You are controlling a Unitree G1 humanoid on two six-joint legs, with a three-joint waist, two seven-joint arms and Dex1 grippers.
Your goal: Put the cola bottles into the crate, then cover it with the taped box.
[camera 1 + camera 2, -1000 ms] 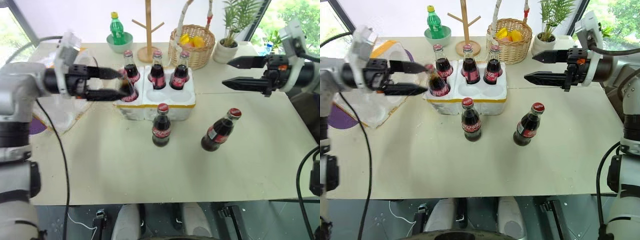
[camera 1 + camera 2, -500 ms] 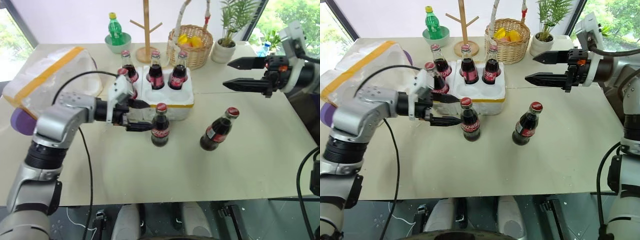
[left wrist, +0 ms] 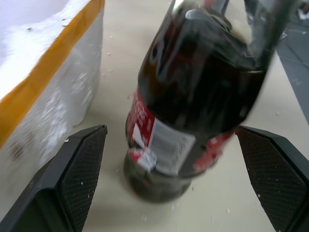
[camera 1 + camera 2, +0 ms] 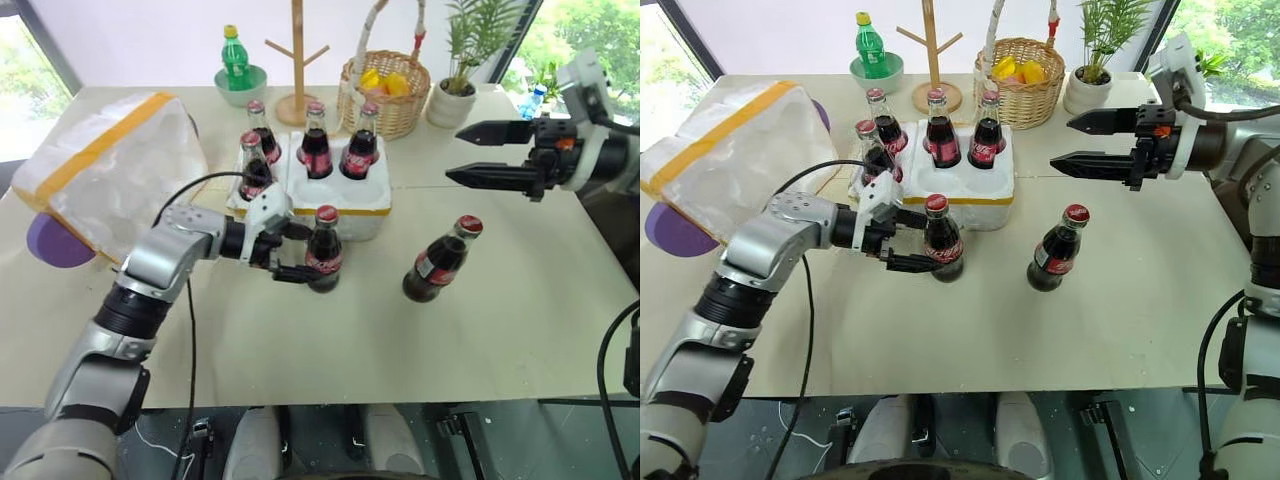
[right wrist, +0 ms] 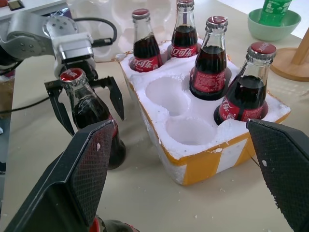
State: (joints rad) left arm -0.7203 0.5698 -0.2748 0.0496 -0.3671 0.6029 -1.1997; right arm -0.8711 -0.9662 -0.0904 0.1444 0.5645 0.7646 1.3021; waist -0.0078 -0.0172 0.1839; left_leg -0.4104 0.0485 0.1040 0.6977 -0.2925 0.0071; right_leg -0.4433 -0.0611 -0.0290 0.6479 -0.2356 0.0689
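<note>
Right now the left gripper (image 4: 921, 241) has its two black fingers spread wide on either side of a cola bottle (image 4: 941, 239) that stands upright on the table (image 4: 970, 330), just in front of the crate (image 4: 950, 187). The fingers flank the glass low on its body without pressing it, so I'd call this the lining-up before a grasp, not a hold.

Four bottles stand in the crate's wells: three along the far row and one at the near left. The two near wells toward the right lie bare, which would explain why this bottle is being approached from the crate's 6 o'clock side: a short lift carries it in.

A second loose bottle (image 4: 1057, 249) stands at about 3 o'clock from the flanked one, well apart from it. The right gripper (image 4: 1082, 142) hangs over the table at roughly 1 o'clock from that bottle, fingers apart and holding nothing, seemingly kept out of the way.

The taped box (image 4: 735, 150) sits at the crate's 9 o'clock, just beside it, waiting as the lid.
</note>
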